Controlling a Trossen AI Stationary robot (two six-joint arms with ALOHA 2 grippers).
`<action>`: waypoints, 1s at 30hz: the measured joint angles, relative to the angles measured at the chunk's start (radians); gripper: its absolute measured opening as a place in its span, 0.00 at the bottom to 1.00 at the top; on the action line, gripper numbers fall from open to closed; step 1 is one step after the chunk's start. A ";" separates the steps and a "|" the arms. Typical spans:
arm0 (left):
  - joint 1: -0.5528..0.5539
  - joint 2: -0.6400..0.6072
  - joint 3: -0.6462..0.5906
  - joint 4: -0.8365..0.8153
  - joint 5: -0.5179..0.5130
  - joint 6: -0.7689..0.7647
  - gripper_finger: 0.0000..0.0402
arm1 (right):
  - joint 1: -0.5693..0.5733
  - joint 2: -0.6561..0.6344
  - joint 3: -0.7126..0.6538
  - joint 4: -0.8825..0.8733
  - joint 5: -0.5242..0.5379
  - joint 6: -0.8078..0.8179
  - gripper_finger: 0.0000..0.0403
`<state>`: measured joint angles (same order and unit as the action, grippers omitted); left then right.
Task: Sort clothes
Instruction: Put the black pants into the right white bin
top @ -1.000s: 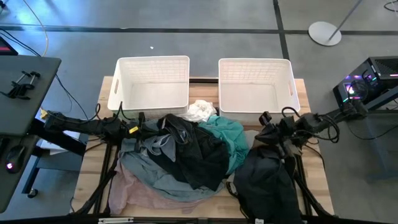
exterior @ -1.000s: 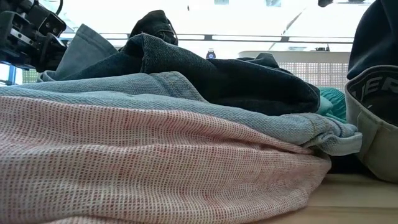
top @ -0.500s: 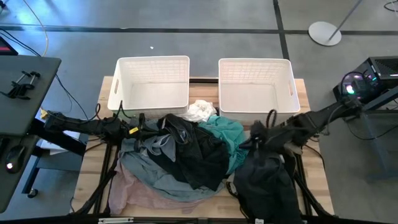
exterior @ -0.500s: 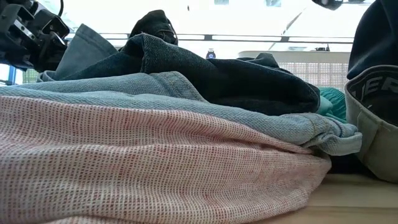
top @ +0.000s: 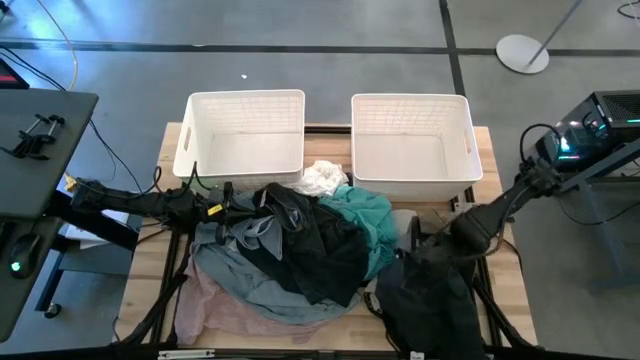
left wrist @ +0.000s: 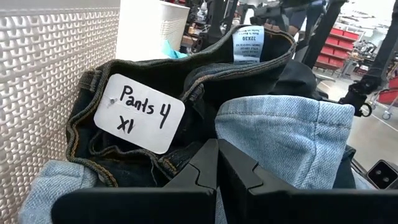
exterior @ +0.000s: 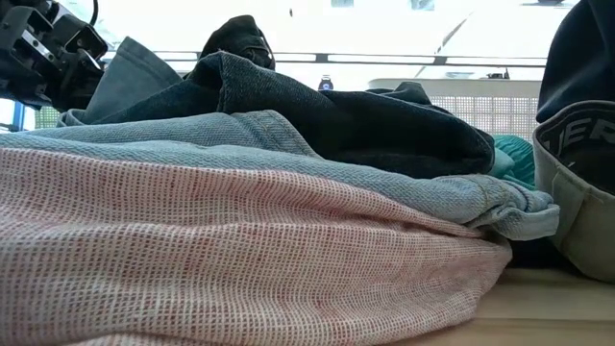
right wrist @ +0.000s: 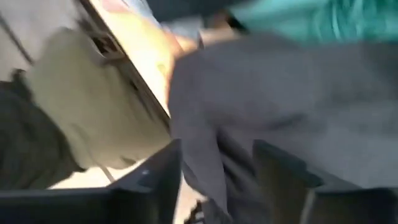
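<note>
right gripper parted over the black garment

right gripper hangs low over the black garment at the table's right, fingers spread with dark cloth between them — whether it holds any i cannot tell. left gripper rests closed at the pile's left edge by the labelled dark jeans, probably waiting. both white baskets sit behind the heap — nothing sorted into them yet.
</note>
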<state>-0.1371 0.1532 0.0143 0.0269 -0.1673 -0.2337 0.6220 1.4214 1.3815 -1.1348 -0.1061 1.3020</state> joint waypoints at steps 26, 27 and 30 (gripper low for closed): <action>0.000 0.000 0.000 0.000 0.000 0.000 0.00 | 0.046 0.034 -0.400 0.268 0.035 -0.089 0.25; 0.000 0.000 0.000 0.000 0.000 0.000 0.00 | 0.046 0.034 -0.389 0.257 0.056 -0.100 0.17; 0.000 0.000 0.000 0.000 -0.001 -0.001 0.00 | 0.046 0.026 -0.312 0.208 0.163 -0.133 0.04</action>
<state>-0.1371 0.1532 0.0143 0.0269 -0.1680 -0.2344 0.6685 1.4474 1.0698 -0.9264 0.0568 1.1685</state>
